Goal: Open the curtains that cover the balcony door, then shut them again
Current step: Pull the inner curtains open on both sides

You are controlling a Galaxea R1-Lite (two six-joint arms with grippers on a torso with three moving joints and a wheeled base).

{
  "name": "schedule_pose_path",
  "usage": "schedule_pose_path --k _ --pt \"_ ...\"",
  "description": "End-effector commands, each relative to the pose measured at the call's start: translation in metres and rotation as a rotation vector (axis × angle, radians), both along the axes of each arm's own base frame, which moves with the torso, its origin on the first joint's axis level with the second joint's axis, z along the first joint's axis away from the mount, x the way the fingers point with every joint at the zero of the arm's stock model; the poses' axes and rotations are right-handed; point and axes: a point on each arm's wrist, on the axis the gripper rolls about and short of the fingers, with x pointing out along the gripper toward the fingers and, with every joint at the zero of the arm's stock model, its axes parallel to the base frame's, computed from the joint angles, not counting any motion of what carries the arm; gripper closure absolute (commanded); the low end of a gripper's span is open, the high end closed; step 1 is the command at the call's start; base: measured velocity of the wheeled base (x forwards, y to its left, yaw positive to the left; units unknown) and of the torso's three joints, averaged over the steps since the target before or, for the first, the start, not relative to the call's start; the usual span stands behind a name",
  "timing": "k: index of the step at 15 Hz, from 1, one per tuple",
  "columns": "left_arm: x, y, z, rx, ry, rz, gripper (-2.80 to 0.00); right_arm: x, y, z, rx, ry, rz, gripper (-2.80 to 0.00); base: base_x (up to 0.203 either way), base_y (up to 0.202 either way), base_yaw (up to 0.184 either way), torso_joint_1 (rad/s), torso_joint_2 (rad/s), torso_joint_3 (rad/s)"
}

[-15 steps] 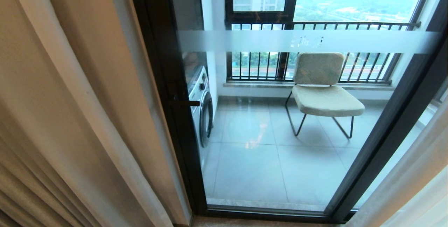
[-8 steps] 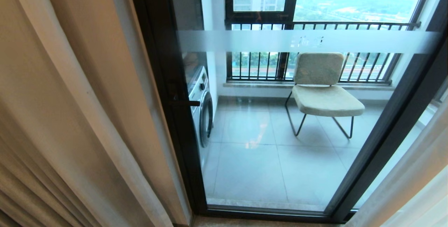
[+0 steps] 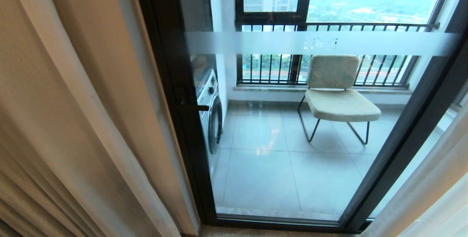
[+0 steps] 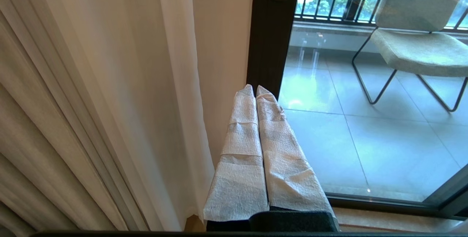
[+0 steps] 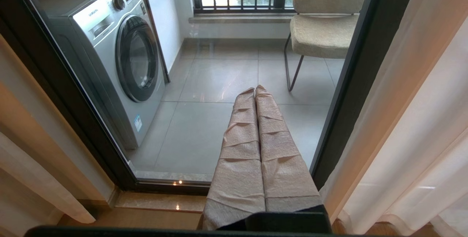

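Nothing shifting since before. Curtains [image 3: 73, 120] hanging parted beside bare balcony door [image 3: 292, 138]; closing step waiting. Left hand [image 4: 256, 92], right hand [image 5: 255, 90] pressed together, gripping nothing. Needing fabric grasped.

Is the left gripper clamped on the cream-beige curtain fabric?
No: the left gripper is shut on nothing, beside the cream-beige curtain, pointing toward the dark-framed glass balcony door.

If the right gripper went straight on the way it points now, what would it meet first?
Probably the glass of the balcony door: the shut right gripper aims at it, between the washing machine and the chair behind. Depth is unclear.
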Motion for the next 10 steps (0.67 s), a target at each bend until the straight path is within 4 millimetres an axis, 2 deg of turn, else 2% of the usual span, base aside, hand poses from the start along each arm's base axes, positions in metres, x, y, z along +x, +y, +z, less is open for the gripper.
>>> schedule_pose_path --k 1,10 --pt "-0.0002 0.0000 -0.0001 -0.001 -0.002 0.000 0.00 0.0001 0.0000 0.0001 0.000 0.001 0.000 0.00 0.000 0.000 0.000 0.000 0.00 0.000" --pt "-0.0002 0.0000 -0.0001 -0.001 -0.002 0.000 0.00 0.0000 0.0000 0.0000 0.000 0.000 0.000 0.00 0.000 0.000 0.000 0.000 0.00 0.000"
